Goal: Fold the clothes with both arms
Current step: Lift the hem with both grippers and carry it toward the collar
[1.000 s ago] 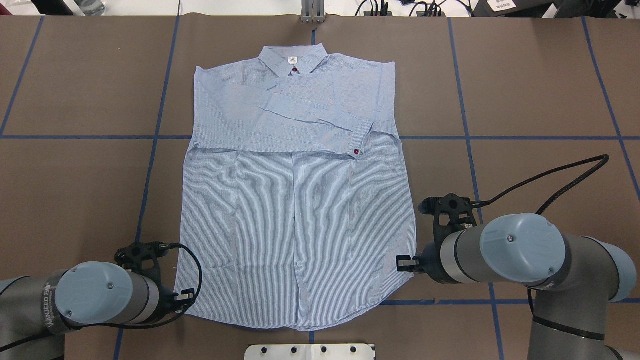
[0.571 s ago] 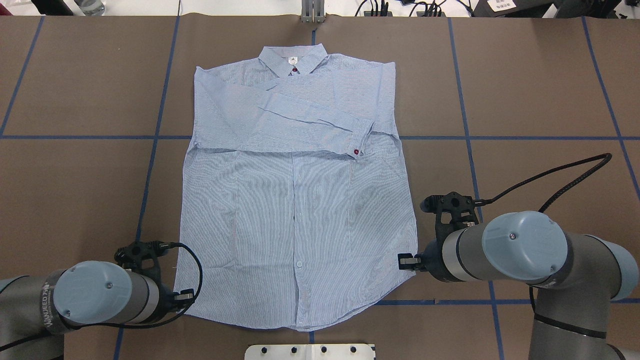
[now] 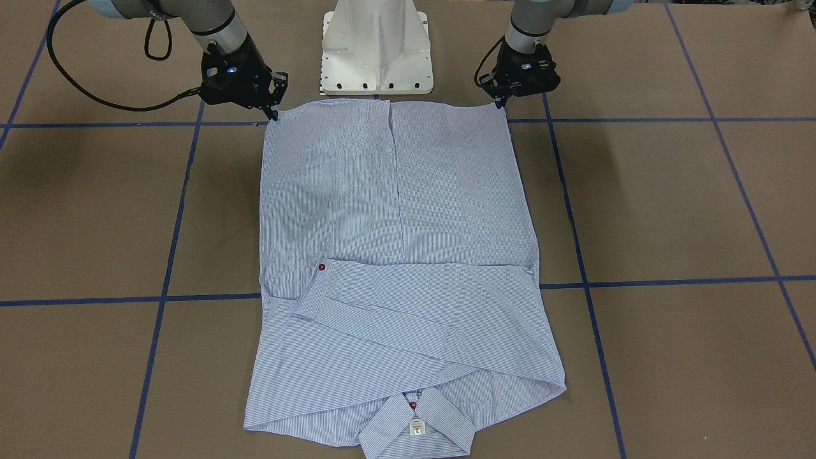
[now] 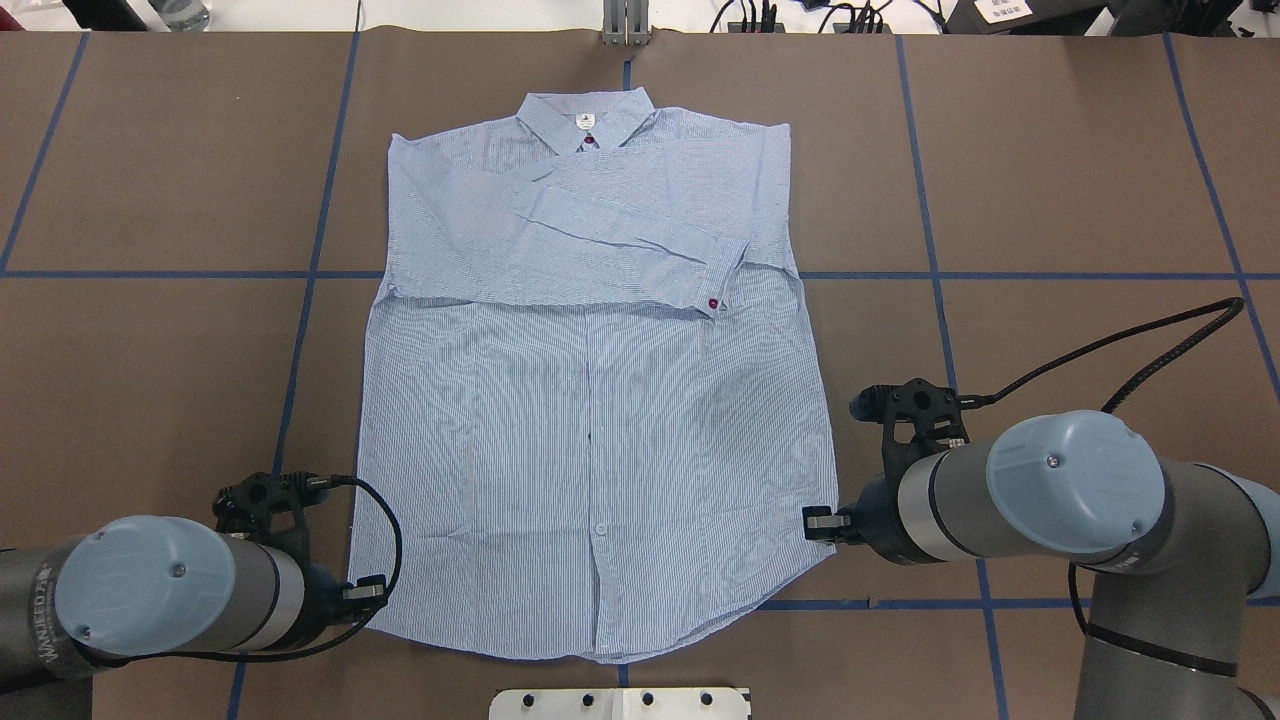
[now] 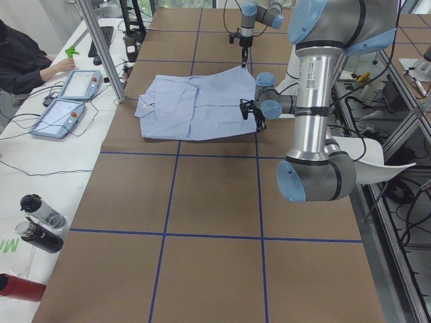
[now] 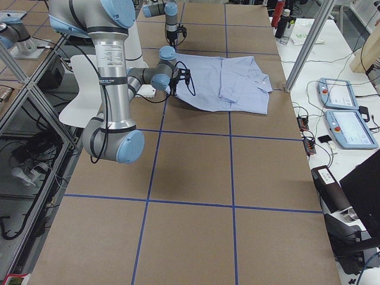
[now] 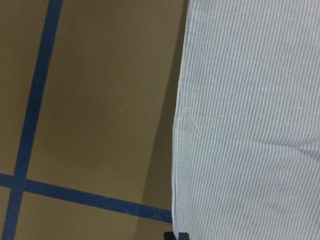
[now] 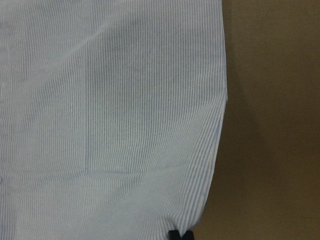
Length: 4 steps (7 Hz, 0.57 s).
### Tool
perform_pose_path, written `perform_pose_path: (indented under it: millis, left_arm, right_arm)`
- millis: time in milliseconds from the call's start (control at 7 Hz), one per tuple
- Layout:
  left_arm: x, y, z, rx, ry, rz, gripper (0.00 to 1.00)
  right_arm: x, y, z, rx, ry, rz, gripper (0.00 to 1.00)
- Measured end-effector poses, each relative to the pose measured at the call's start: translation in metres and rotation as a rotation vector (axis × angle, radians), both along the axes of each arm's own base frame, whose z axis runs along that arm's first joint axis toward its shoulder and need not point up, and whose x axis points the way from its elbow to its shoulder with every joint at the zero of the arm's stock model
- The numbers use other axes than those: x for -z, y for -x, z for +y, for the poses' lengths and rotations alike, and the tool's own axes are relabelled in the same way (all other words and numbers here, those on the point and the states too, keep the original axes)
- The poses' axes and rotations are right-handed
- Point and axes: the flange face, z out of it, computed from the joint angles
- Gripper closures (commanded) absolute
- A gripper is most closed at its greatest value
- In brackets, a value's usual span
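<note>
Your left end effector [image 4: 368,592] is clenched on the near left hem corner of the shirt [image 4: 590,430]. The shirt lies flat on the brown, blue-taped counter [image 4: 1050,180]: thin, finely striped cloth, sleeves folded across the chest, curved hem. Your right end effector [image 4: 815,521] pinches the opposite hem corner.

Left side: the silver-grey left arm with light blue joint caps [image 4: 150,600] has pulled back toward your lower-left corner of the overhead view. Its black two-finger left claw [image 4: 368,592] edged only slightly outward.

Right side: the matching right arm [image 4: 1075,485] slid outward, but the right claw [image 4: 815,522] barely moved. The black cable loop [image 4: 1180,330] behind it swung farther out.

The lower hem of the light blue-and-white finely striped button-up shirt [image 4: 600,450] still spreads about as wide as before.
</note>
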Motion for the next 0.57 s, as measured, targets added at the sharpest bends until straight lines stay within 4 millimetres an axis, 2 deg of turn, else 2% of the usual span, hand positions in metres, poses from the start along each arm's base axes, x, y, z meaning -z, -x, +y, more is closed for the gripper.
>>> perform_pose_path:
  millis: [143,429,571]
  left_arm:
    - [0.016,0.010,0.003,-0.003,-0.005,0.020,1.00]
    - [0.047,0.028,0.010,-0.016,-0.021,0.081,1.00]
    - [0.061,0.036,0.017,-0.029,-0.029,0.114,1.00]
  right_arm:
    - [0.003,-0.015,0.008,0.022,0.012,-0.014,1.00]
    - [0.005,-0.058,0.031,0.084,0.051,-0.034,1.00]
    - [0.006,-0.071,0.038,0.106,0.065,-0.040,1.00]
